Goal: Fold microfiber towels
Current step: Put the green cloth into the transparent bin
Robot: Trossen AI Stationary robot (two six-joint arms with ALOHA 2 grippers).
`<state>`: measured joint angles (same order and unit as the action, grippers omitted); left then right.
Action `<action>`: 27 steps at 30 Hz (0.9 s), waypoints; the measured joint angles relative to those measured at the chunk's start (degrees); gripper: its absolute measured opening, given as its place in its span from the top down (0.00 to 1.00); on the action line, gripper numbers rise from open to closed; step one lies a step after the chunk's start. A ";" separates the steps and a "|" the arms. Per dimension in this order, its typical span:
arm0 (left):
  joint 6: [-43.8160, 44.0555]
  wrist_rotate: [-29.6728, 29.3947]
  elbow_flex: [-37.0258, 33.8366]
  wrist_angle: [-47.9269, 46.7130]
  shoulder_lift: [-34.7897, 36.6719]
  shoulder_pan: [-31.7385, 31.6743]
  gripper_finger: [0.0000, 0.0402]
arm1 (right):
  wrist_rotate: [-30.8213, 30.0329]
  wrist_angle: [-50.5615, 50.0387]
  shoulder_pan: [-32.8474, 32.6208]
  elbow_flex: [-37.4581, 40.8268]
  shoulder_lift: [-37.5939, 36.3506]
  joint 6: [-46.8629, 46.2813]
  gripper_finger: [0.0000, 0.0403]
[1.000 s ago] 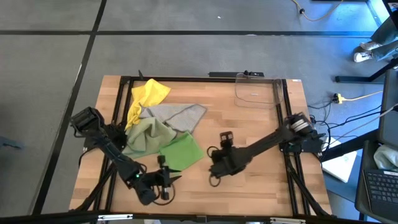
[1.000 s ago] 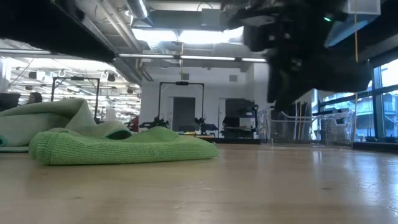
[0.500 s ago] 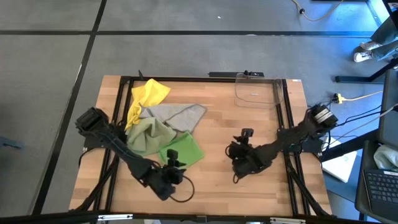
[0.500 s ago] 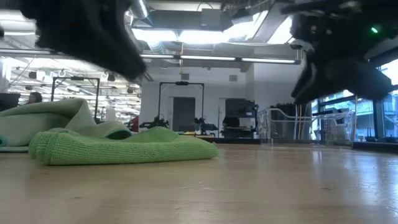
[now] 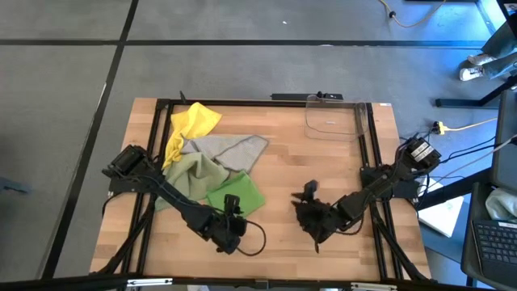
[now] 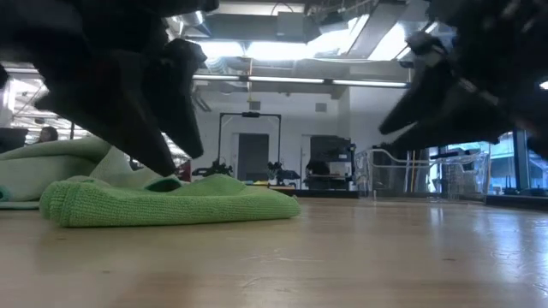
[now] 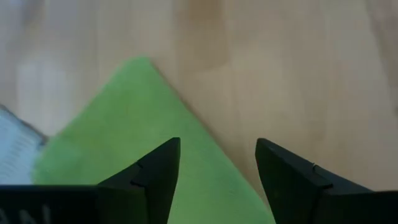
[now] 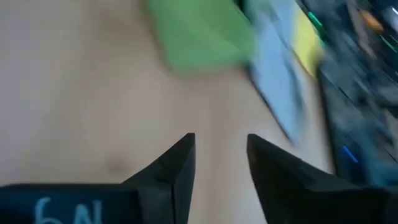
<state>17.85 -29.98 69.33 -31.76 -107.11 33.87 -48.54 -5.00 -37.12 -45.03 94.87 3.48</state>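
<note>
While the left hand gapes empty over the bright green towel, the right hand hangs narrowly parted nearby.

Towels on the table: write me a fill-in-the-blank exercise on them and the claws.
1. The left claw hangs over the bright ____ towel.
2. The right claw is over bare ____, touching no towel.
3. The towel nearest the table's far edge is ____.
4. The left claw's fingers hold ____.

Missing words: green; wood; yellow; nothing
</note>
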 joint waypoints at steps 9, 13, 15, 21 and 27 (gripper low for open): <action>8.10 0.30 -0.31 -6.25 0.02 1.16 0.49 | 13.36 23.73 7.50 1.45 3.53 27.21 0.51; 10.22 -0.82 -0.31 -9.34 0.02 2.10 0.49 | 20.21 23.52 10.85 -1.91 8.25 32.01 0.49; 11.83 -2.67 -0.31 -11.24 0.02 2.96 0.49 | 20.82 23.07 11.59 -4.93 11.30 35.37 0.49; 18.85 -3.95 -0.31 -16.84 0.02 5.51 0.50 | 21.37 12.95 14.26 -15.01 19.47 40.33 0.49; 24.43 -6.16 -0.34 -19.68 0.04 8.99 0.50 | 19.86 6.67 16.47 -21.15 23.80 40.54 0.49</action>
<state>42.28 -36.14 68.99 -51.44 -107.07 42.86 -28.68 1.66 -20.65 -66.19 118.67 44.02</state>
